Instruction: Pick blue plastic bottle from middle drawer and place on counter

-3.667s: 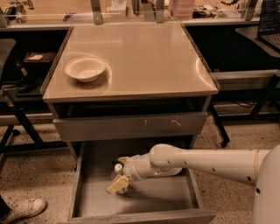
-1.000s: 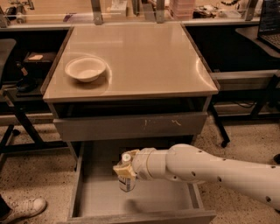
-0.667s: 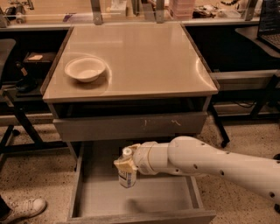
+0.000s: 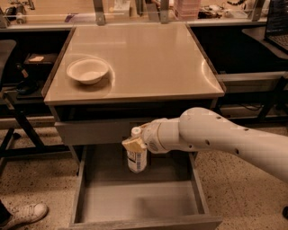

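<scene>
The blue plastic bottle (image 4: 137, 158) is a small clear bottle with a white cap and a white label. It hangs upright in the air above the floor of the open middle drawer (image 4: 139, 200), in front of the shut grey drawer above. My gripper (image 4: 135, 144) is shut on the bottle's upper part, with the white arm reaching in from the right. The tan counter (image 4: 148, 58) lies above and behind the bottle.
A white bowl (image 4: 87, 70) sits on the counter's left side. A cluttered pale bench with metal posts (image 4: 135, 13) runs along the back. A white shoe (image 4: 22, 214) shows at the bottom left on the speckled floor. Dark tables stand on either side.
The gripper has lifted the bottle from the drawer floor, up and slightly to the right; the bottle now stands upright in the air.
</scene>
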Controlling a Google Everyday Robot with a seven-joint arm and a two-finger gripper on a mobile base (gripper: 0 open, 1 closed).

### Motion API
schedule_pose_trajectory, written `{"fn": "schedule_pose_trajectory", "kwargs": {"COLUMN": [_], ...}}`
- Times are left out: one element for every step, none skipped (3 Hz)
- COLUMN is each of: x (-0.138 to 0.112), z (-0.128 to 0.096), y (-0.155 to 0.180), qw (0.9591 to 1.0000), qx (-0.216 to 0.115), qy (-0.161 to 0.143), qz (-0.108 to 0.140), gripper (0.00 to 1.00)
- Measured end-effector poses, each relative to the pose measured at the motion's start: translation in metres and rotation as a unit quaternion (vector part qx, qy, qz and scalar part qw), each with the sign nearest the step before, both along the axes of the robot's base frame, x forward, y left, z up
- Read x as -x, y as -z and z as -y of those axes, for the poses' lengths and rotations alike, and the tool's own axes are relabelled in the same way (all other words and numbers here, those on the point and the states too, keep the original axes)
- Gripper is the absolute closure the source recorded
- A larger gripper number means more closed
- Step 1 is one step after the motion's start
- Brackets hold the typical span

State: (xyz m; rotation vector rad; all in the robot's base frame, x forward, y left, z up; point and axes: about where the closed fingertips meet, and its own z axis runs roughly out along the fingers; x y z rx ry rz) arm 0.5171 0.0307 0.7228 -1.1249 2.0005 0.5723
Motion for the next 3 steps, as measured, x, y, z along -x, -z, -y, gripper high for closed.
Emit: {"fn": "schedule_pose_trajectory", "kwargs": {"x": [0.000,0.001,-0.005], "z": [0.000,0.005,0.022], "y": [0.000,-0.017,-0.058], "qw": [1.0000,1.0000,0.9997], "qx": [0.000,0.002,0.008], "qy": [0.000,0.000,0.013], "qz": [0.000,0.006,0.017], "gripper": [1.00,1.00,1.00]}}
